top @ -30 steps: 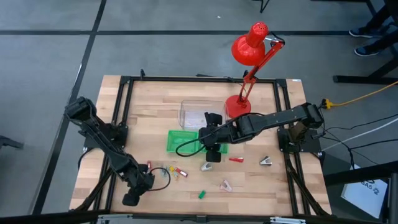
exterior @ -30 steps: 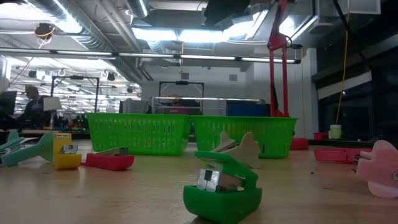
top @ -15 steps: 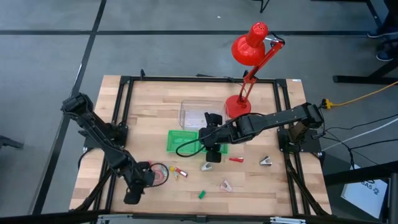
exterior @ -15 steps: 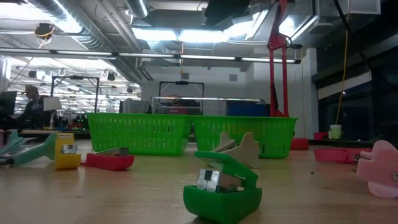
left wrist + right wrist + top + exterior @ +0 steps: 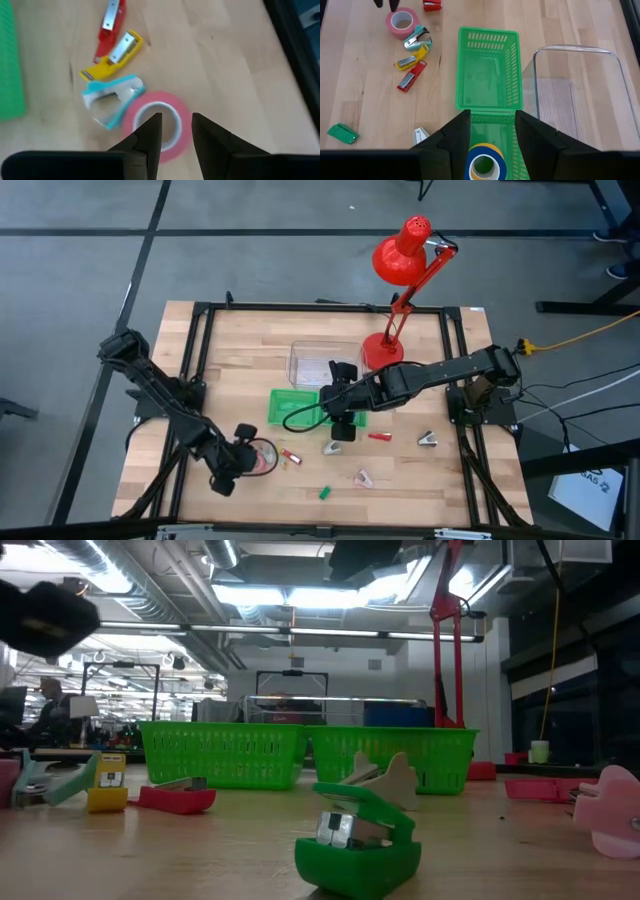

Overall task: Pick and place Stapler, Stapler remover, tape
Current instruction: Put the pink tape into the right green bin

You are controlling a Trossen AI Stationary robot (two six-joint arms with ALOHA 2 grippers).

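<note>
Near the bench's front left corner we see a pink tape roll (image 5: pixel 156 124) lying flat, hollow centre up, with a teal staple remover (image 5: pixel 111 98) touching it. Just beside that lie a yellow stapler (image 5: pixel 112 56) and a red stapler (image 5: pixel 110 26), side by side. Toward the front edge sits a green stapler (image 5: pixel 358 843), with a pink staple remover to its right. A blue-and-yellow tape roll (image 5: pixel 485 161) is at the green basket's (image 5: pixel 489 68) near end.
</note>
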